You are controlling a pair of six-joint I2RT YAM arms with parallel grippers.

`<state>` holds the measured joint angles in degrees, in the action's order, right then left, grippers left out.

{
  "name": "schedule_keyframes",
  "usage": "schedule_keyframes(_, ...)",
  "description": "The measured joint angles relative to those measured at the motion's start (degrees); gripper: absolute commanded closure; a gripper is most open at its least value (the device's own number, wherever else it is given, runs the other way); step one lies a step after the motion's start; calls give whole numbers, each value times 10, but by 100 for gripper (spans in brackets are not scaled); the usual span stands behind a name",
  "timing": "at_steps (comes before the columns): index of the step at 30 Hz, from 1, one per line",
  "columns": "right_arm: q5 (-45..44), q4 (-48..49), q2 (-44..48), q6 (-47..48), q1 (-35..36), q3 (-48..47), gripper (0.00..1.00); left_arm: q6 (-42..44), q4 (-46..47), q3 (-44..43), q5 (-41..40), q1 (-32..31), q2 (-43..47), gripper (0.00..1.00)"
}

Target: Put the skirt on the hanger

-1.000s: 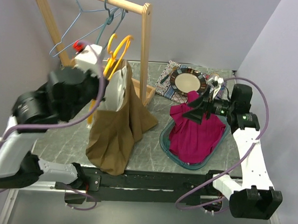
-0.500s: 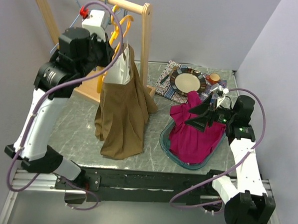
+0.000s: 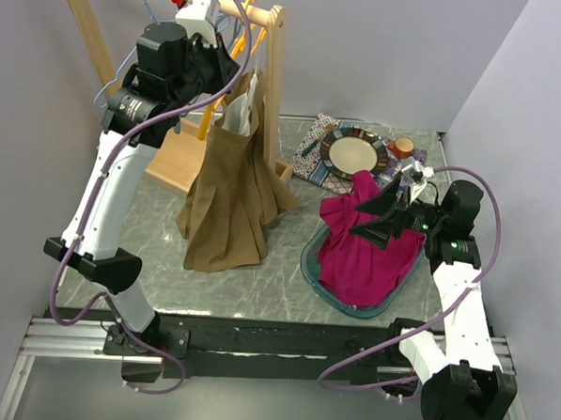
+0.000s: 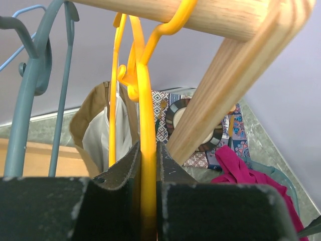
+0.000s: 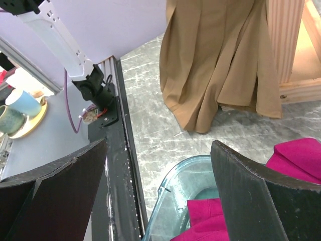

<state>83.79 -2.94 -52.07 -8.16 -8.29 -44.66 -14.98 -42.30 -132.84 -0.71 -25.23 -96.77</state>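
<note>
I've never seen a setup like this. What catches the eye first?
A brown skirt hangs in long pleats from a yellow hanger, which the left gripper pinches up at the wooden rail at the back left. To the right, a vivid magenta cloth lies heaped in a clear blue tub, with the right gripper open above it.
</note>
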Motion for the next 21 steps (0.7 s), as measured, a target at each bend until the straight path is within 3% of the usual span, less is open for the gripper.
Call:
schedule_keyframes(10,3,1,2,-4,0,0,9,-20,60,73,44,75,10,99)
schedule_keyframes(21,6,4,2,-12,0,0,9,-45,87,76,55,195,-2,99)
